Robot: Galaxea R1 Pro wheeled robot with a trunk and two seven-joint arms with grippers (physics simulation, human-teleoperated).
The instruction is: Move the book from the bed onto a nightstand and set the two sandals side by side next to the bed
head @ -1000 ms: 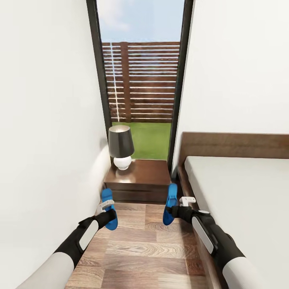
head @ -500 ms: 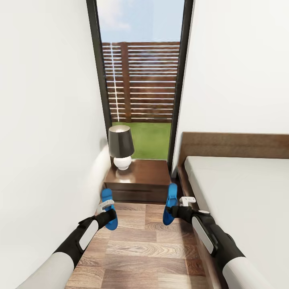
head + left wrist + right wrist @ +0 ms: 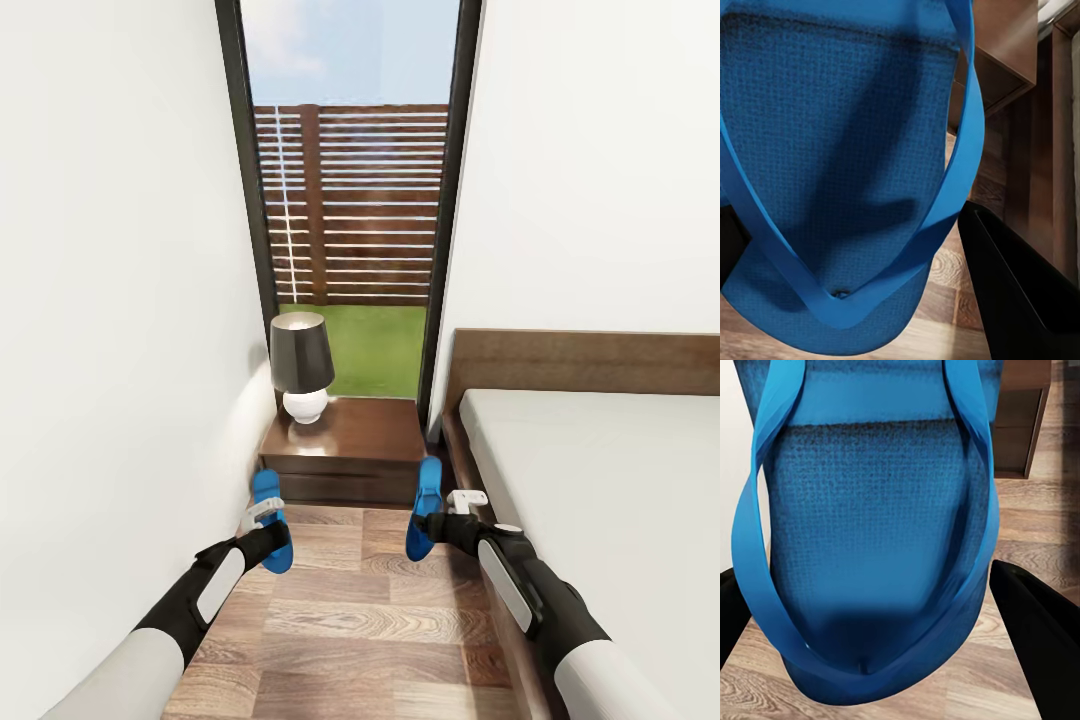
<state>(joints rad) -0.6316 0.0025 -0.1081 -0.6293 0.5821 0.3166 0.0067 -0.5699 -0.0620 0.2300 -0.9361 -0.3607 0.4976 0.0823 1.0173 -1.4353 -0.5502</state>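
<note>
Textured matt sandals (image 3: 847, 150), glossy (wood) nightstand (image 3: 350, 440)

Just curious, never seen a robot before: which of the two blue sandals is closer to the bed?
The sandal in the right end effector: that sandal hangs right beside the bed; the other sandal is near the wall.

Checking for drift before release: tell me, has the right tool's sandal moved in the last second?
No. The right sandal keeps its place in front of the nightstand.

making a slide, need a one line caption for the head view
Each hand, left and right, holds a blue sandal above the floor beside the bed.
</note>
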